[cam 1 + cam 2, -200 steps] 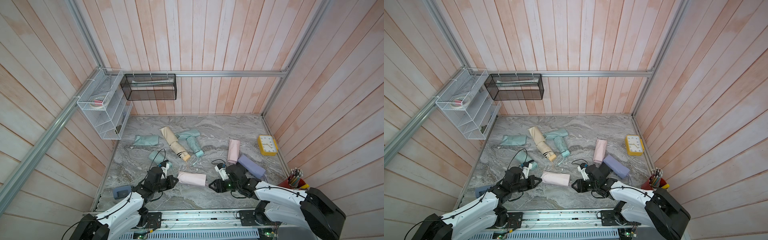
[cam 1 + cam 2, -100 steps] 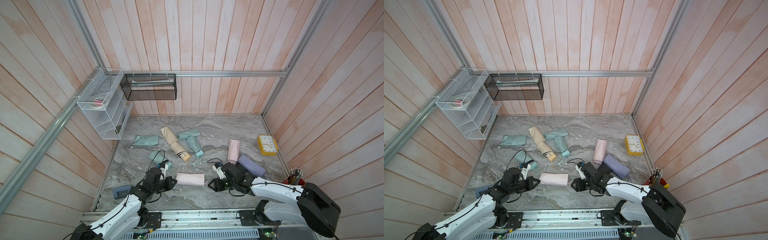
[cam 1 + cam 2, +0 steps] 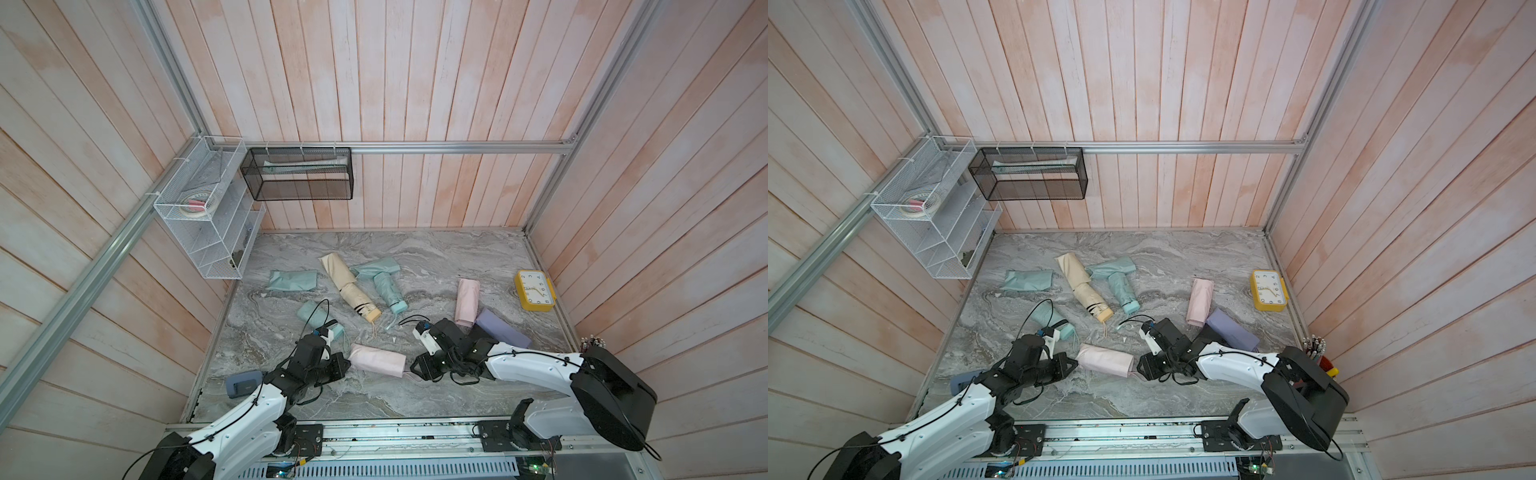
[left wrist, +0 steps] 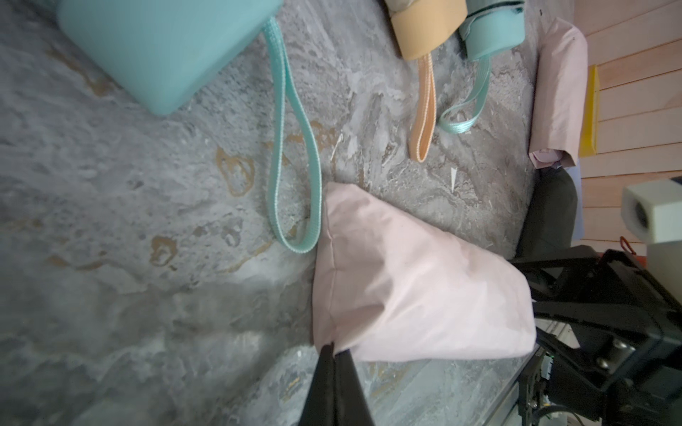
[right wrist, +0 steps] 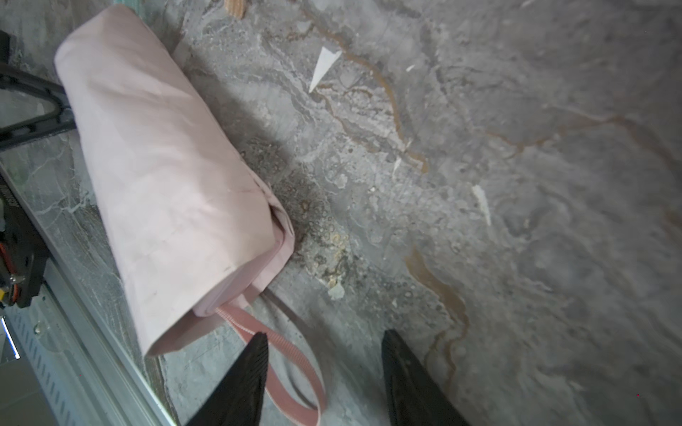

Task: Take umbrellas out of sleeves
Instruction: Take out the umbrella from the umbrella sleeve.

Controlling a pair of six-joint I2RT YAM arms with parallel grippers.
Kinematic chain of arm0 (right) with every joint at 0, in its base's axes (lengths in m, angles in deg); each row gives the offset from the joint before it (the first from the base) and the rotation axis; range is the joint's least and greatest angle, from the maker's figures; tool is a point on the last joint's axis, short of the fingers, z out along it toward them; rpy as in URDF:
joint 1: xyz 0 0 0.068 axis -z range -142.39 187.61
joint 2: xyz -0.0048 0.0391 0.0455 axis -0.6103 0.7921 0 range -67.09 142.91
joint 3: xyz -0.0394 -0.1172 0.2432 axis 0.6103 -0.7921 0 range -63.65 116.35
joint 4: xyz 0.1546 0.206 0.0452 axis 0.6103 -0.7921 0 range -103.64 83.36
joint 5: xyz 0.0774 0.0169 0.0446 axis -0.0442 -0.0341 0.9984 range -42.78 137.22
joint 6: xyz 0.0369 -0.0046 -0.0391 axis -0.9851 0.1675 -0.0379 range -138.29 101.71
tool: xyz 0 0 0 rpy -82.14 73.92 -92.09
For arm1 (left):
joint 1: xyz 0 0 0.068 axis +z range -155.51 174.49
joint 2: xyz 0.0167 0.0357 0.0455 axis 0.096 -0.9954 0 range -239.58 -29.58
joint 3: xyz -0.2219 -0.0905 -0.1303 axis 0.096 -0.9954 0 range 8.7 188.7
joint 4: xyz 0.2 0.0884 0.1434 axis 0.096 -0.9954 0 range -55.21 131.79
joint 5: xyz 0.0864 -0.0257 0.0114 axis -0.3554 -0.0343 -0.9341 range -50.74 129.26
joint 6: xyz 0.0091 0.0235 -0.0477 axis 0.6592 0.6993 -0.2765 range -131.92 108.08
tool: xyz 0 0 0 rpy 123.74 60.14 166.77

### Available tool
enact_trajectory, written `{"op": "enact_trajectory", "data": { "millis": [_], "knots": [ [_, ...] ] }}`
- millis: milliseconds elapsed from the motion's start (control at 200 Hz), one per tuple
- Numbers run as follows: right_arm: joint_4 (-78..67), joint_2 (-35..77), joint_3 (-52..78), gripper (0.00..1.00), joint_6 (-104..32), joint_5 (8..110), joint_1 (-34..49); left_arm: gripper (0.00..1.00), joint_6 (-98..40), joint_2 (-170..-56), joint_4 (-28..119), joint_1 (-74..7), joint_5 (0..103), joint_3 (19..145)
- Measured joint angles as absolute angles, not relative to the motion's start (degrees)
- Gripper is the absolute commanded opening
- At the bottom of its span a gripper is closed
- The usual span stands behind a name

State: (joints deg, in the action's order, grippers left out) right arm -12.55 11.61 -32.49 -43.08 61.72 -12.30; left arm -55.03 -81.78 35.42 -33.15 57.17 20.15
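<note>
On the table, a filled sleeve lies between the grippers, its closed end at the left gripper and its mouth facing the right gripper. A wrist strap trails from the mouth to the right gripper's fingers. Beyond the left gripper lies an umbrella handle, its cord loop just beside the sleeve. Past the right gripper lie a second sleeve, a third sleeve and, farther out, a clock.

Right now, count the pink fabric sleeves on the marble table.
2. One pink fabric sleeve lies near the front, its end pinched by the left fingers. The other pink sleeve lies farther back, beside the lavender fabric pouch. Others may be hidden.
</note>
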Motion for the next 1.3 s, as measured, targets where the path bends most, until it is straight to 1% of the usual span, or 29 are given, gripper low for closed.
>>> {"op": "enact_trajectory", "data": {
  "millis": [255, 420, 700, 970, 1085, 1300],
  "knots": [
    [-12.2, 14.6, -30.0, 0.52, -42.7, 59.1, -19.9, 0.00, -54.5, -84.2, 36.9, -31.9, 57.0, 21.8],
    [-12.3, 14.9, -29.6, 0.52, -43.7, 55.9, -22.6, 0.00, -54.0, -83.7, 36.9, -30.7, 57.4, 21.9],
    [-13.4, 14.8, -29.3, 0.51, -46.3, 48.2, -29.2, 0.00, -53.9, -83.7, 37.1, -30.3, 58.2, 22.0],
    [-16.3, 16.0, -27.7, 0.49, -50.0, 41.0, -33.1, 0.00, -53.9, -81.9, 37.0, -30.3, 58.5, 22.0],
    [-18.7, 17.5, -26.0, 0.46, -51.5, 37.7, -34.8, 0.00, -53.9, -81.5, 36.6, -30.3, 58.5, 22.0],
    [-23.6, 22.3, -21.0, 0.45, -54.1, 31.4, -38.6, 0.00, -53.9, -81.4, 36.6, -30.3, 58.5, 22.0]
  ]
}}
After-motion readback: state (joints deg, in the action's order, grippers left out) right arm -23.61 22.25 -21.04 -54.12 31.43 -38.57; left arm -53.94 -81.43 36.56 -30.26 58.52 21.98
